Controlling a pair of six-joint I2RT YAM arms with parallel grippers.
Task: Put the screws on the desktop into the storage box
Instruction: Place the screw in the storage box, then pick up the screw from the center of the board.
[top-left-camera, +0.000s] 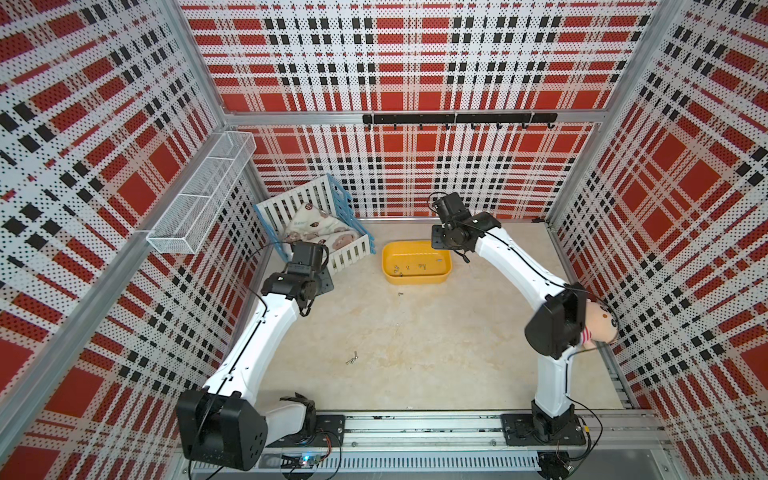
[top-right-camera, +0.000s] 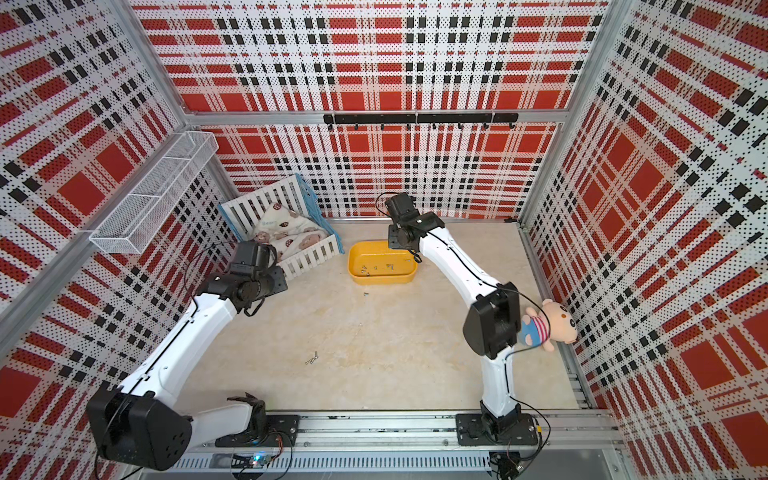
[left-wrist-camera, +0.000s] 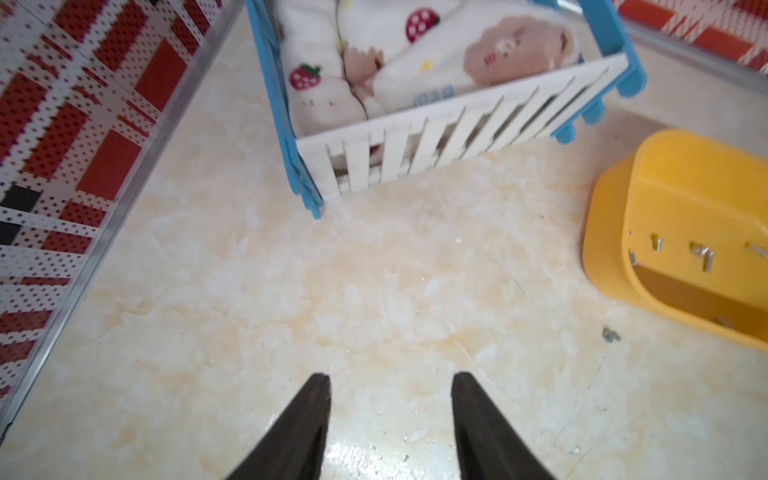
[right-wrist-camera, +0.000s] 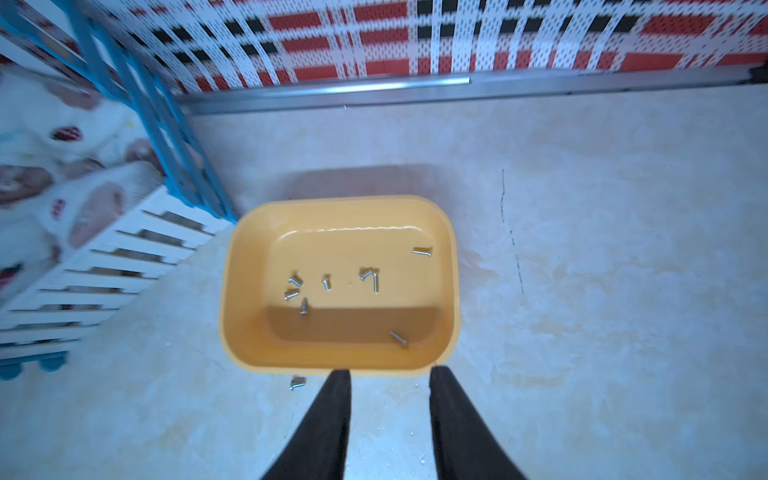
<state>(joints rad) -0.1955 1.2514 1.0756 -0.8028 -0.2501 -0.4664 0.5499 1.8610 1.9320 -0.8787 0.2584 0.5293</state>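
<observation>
The yellow storage box (top-left-camera: 415, 279) (top-right-camera: 382, 279) stands at the back middle of the beige desktop (top-left-camera: 415, 340). Several small silver screws (right-wrist-camera: 326, 284) lie on its floor. One screw (top-left-camera: 401, 294) (right-wrist-camera: 297, 382) lies on the desktop just in front of the box. Two more screws (top-left-camera: 352, 357) (top-right-camera: 312, 357) lie together nearer the front left. My right gripper (right-wrist-camera: 390, 370) hangs above the box's near rim (right-wrist-camera: 340, 361), open and empty. My left gripper (left-wrist-camera: 390, 376) is open over bare desktop, in front of the crib, with the box (left-wrist-camera: 606, 216) off to its side.
A white-and-blue slatted crib (top-left-camera: 320, 224) holding a patterned cloth sits at the back left, close to the box. A white wire-mesh basket (top-left-camera: 199, 199) hangs on the left wall. A plush toy (top-right-camera: 548, 324) lies by the right wall behind my right arm. A black hook rail (top-left-camera: 457, 119) crosses the back wall.
</observation>
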